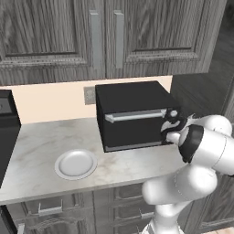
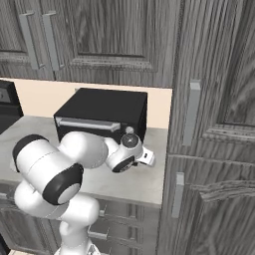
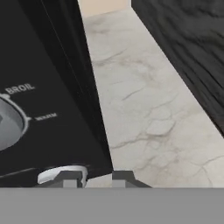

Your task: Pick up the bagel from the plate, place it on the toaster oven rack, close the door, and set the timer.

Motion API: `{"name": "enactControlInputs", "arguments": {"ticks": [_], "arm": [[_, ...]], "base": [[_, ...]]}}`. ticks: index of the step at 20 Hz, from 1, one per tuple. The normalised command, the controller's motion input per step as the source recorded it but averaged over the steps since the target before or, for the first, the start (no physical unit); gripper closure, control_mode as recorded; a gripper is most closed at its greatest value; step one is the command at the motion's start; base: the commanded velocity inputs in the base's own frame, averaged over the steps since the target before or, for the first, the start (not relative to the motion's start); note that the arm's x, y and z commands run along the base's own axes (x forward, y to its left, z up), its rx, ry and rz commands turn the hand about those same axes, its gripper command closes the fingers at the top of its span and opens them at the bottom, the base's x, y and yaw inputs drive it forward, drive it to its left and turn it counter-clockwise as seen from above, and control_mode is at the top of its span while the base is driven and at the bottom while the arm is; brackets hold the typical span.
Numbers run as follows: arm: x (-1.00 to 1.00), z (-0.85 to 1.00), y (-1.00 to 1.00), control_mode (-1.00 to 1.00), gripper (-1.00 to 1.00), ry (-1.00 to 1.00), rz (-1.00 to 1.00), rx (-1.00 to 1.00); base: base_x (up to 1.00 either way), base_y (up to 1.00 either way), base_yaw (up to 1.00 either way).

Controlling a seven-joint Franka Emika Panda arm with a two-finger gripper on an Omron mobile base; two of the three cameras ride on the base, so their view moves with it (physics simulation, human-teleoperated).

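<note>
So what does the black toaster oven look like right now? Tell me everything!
The toaster oven is a black boxy appliance that stands upright on the pale marble counter, its back toward the cream wall. Its door is shut, with a long silver bar handle across the top. On the right of its front sit round silver knobs, and the words BROIL and WARM ring one dial. The gripper is right at the knob panel, by a lower knob.

My arm (image 1: 201, 151) is glossy white — fat rounded segments joined by dark bands at the joints. My wrist (image 2: 130, 149) carries a round grey cap, and my claw (image 3: 97, 178) ends in two small dark fingertips.
</note>
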Motion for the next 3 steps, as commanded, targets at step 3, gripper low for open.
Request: {"name": "enactControlInputs", "arguments": {"ticks": [3], "arm": [[0.0, 0.0, 0.0, -1.0, 1.0, 0.0, 0.0, 0.0]], "base": [[0.0, 0.0, 0.0]]}}
